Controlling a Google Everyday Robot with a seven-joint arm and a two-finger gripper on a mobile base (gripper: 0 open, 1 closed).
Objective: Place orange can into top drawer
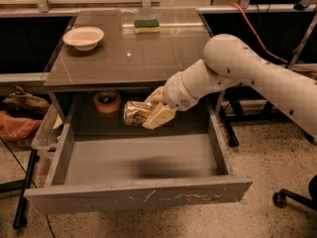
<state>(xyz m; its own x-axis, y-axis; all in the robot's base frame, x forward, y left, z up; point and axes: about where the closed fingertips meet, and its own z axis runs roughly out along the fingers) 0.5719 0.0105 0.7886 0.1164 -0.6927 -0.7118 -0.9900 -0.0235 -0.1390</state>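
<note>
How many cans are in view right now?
1: the orange can, lying sideways in the gripper, held over the back of the open top drawer. Others may be hidden under the tabletop.

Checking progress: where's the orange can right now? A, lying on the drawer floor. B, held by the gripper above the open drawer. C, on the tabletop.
B: the gripper holds the orange can in the air, above the grey floor of the open top drawer.
</note>
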